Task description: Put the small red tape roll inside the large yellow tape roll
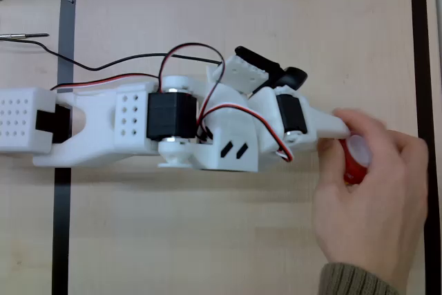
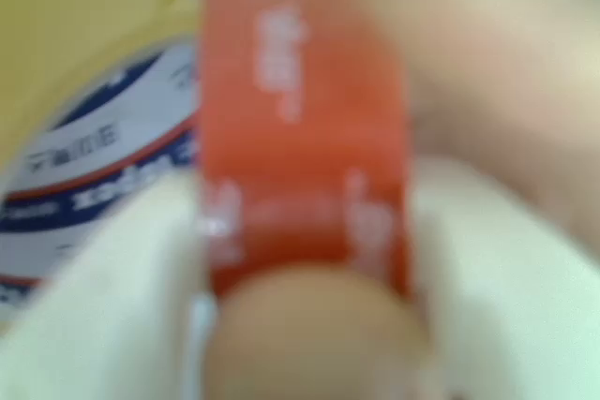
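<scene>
The small red tape roll (image 2: 305, 128) stands on edge between my gripper's (image 2: 305, 259) two white fingers (image 2: 103, 306), which press against both of its sides. A person's hand (image 1: 373, 198) also holds the roll (image 1: 354, 162) at my gripper's tip (image 1: 343, 137), and a fingertip (image 2: 309, 334) covers its lower edge in the wrist view. Behind it at the left, very close and blurred, the large yellow tape roll (image 2: 75, 35) shows its white inner core with blue-red print (image 2: 103, 166). In the overhead view the hand covers that spot.
My white arm (image 1: 173, 126) lies across the light wooden table from the left. Black tape (image 1: 416, 67) marks a rectangular border around the work area. A black cable (image 1: 103, 67) and a metal pin (image 1: 24, 35) lie at the upper left.
</scene>
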Available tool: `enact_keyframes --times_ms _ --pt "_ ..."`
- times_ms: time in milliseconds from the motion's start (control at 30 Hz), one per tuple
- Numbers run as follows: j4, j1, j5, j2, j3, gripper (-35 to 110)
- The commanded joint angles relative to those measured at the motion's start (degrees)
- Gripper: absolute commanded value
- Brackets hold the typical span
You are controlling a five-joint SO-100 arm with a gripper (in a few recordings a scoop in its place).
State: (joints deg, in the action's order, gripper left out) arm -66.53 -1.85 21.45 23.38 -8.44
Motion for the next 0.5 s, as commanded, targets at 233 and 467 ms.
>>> enact_keyframes --times_ms 233,467 --pt "25.3 -4.0 0.8 -14.9 -5.5 11" --pt "25.8 -4.0 0.8 -15.4 -5.5 11"
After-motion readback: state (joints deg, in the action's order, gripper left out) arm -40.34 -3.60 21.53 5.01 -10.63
